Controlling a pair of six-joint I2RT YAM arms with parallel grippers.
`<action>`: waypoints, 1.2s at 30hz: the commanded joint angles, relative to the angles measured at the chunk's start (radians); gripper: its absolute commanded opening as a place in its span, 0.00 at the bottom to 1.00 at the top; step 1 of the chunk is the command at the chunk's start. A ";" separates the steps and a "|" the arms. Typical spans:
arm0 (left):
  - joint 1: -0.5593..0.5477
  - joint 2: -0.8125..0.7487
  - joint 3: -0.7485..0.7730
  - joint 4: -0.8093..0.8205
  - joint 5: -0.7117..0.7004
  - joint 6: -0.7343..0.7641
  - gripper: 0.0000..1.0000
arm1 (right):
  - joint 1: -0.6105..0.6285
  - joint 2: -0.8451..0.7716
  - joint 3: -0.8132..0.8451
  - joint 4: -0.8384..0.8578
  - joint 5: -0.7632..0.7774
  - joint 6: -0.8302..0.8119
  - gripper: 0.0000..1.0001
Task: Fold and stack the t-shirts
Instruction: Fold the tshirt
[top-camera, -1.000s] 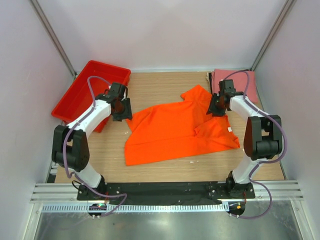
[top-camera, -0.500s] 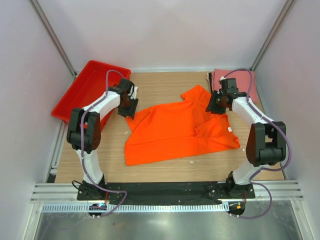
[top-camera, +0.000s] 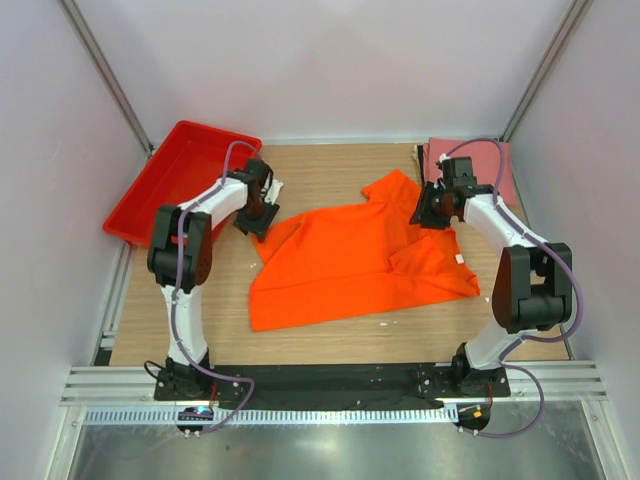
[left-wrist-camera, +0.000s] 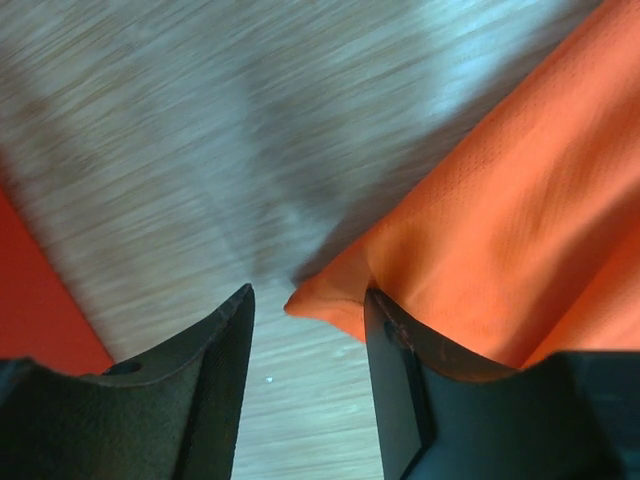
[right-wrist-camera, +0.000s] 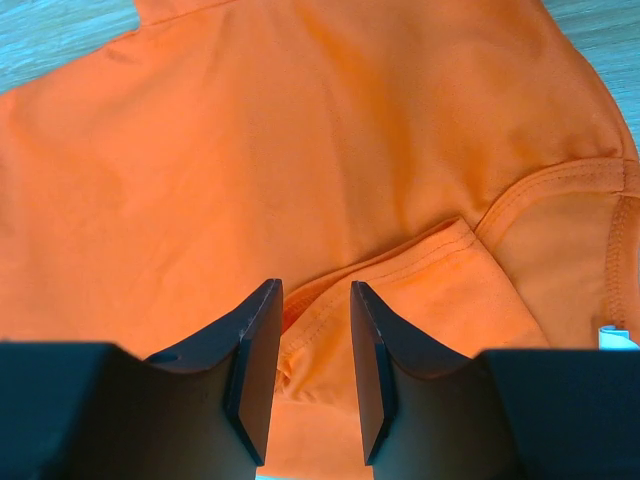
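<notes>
The orange t-shirt (top-camera: 350, 262) lies spread and rumpled on the table's middle. The pink t-shirt (top-camera: 482, 164) lies folded at the back right corner. My left gripper (top-camera: 257, 219) is open at the shirt's left corner; in the left wrist view the gripper (left-wrist-camera: 308, 300) straddles the corner tip of the orange cloth (left-wrist-camera: 500, 230) just above the wood. My right gripper (top-camera: 424, 213) is open over the shirt's right upper part; in the right wrist view the gripper (right-wrist-camera: 315, 300) stands over a hemmed fold of orange cloth (right-wrist-camera: 300, 140), near the neck label (right-wrist-camera: 618, 338).
A red plastic tray (top-camera: 170, 180) stands at the back left, close beside my left arm. Bare wood (top-camera: 330, 165) lies behind the orange shirt, and the table's front strip (top-camera: 330, 340) runs before it. White walls enclose the table.
My left gripper has moved down at the shirt's left corner. My right gripper has stayed almost in place over the shirt.
</notes>
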 joint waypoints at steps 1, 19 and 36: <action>0.005 0.041 0.062 -0.057 0.036 0.035 0.49 | 0.006 -0.050 0.007 0.012 0.001 -0.015 0.40; 0.002 0.000 0.113 0.051 -0.201 0.013 0.00 | 0.012 -0.044 0.026 0.132 0.024 0.028 0.47; 0.011 0.041 0.131 0.145 -0.218 0.056 0.00 | 0.019 0.307 0.282 0.391 0.060 -0.091 0.52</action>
